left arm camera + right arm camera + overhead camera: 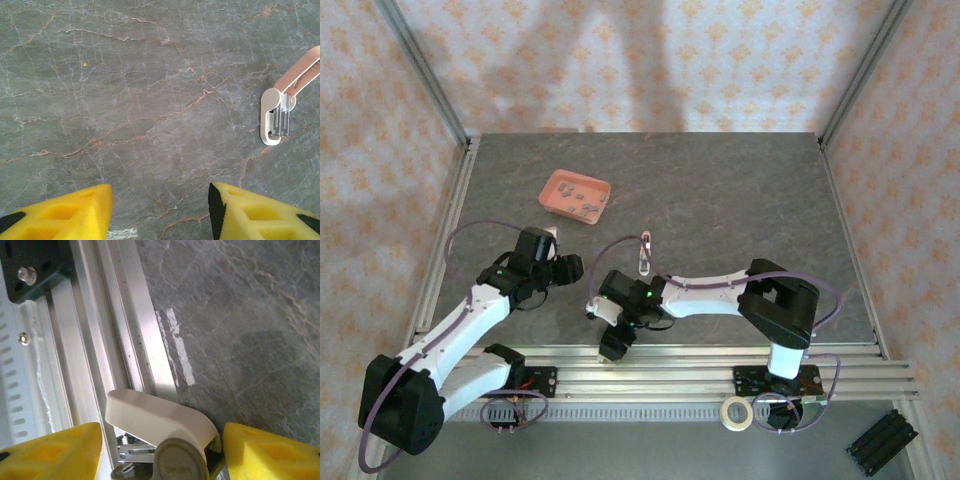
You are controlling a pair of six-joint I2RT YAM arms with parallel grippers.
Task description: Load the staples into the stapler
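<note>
Right tool (pixel 162 432) has a white plastic piece (pixel 150 415) between its open jaws; left tool (pixel 160 192), jaws apart and empty, could shove the light, unheld stapler (pixel 272 107) aside when reaching.

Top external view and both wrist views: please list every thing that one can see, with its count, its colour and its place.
table: one, grey stone pattern, under everything
tray: one, salmon-pink, far left part of the table
staples: several small clumps, grey, inside the tray
stapler: one, pink and white with a metal channel, lying on the table near its middle
cream-white object: one, between the right gripper's fingers at the near rails; its kind is unclear
rails: several, silver, along the near edge
tape roll: one, white, beside the right arm's base
black object: one, ribbed, near right corner
left gripper: yellow fingers, open, empty, over bare table
right gripper: yellow fingers, on either side of the cream-white object
</note>
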